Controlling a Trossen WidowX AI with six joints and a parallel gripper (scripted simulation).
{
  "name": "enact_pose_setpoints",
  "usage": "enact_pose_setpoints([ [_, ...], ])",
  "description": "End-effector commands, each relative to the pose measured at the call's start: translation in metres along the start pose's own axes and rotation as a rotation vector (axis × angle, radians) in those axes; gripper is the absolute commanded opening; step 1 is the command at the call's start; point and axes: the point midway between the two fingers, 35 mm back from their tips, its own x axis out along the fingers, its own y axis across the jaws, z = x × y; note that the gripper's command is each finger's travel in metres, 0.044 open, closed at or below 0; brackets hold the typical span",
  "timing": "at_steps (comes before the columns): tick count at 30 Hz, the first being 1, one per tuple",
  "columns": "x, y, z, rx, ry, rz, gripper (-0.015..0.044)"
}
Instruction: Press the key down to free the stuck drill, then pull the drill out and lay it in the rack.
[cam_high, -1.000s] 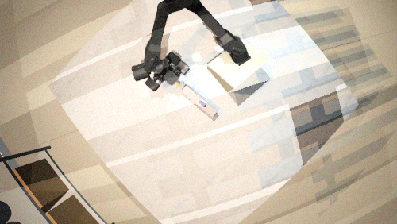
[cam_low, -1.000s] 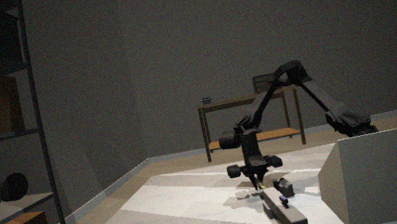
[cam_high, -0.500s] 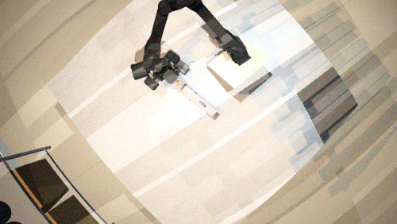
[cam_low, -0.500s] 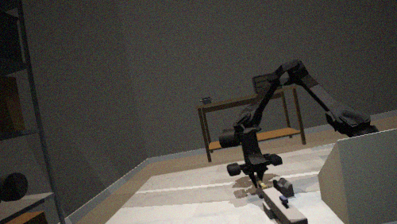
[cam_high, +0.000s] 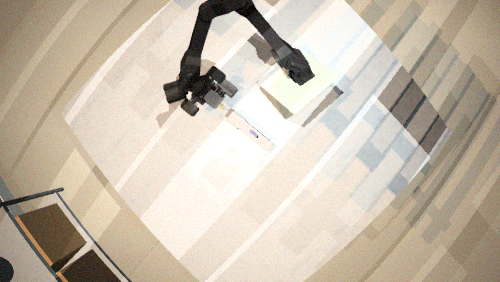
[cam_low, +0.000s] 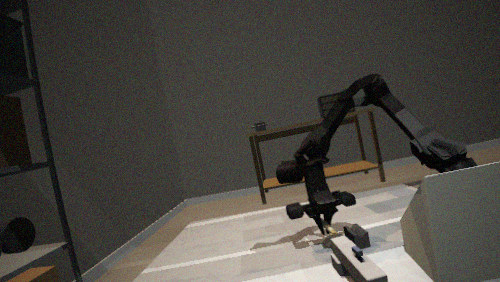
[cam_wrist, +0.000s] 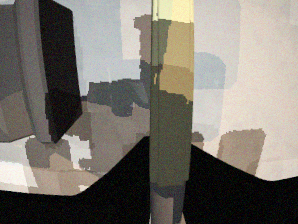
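My gripper (cam_high: 219, 104) (cam_low: 327, 228) (cam_wrist: 159, 143) is shut on a slim olive-yellow bar, which I take for the drill (cam_high: 223, 107) (cam_low: 331, 230) (cam_wrist: 172, 55). In the wrist view the bar runs up from between the black fingers. In the exterior view it is low over the table, at the far end of a long pale bar (cam_high: 239, 121) (cam_low: 372, 274) with a small blue piece (cam_high: 254, 133) (cam_low: 357, 252) on top. Whether they touch cannot be told. A dark grey block (cam_low: 358, 235) (cam_wrist: 60, 70) stands beside the gripper. I cannot tell which part is the key or the rack.
A large pale box (cam_high: 300, 95) (cam_low: 457, 225) stands near the arm's base, with a dark strip (cam_high: 322, 106) beside it. A shelf unit (cam_high: 30, 196) (cam_low: 52, 190) stands off to one side, and a wooden side table (cam_low: 292, 131) is in the background.
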Motion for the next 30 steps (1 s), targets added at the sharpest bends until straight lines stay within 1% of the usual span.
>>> enact_pose_setpoints([
  [1, -0.003, 0.0, 0.0, 0.002, -0.002, -0.005, 0.0],
  [30, -0.014, 0.002, 0.003, 0.002, -0.002, -0.006, 0.0],
])
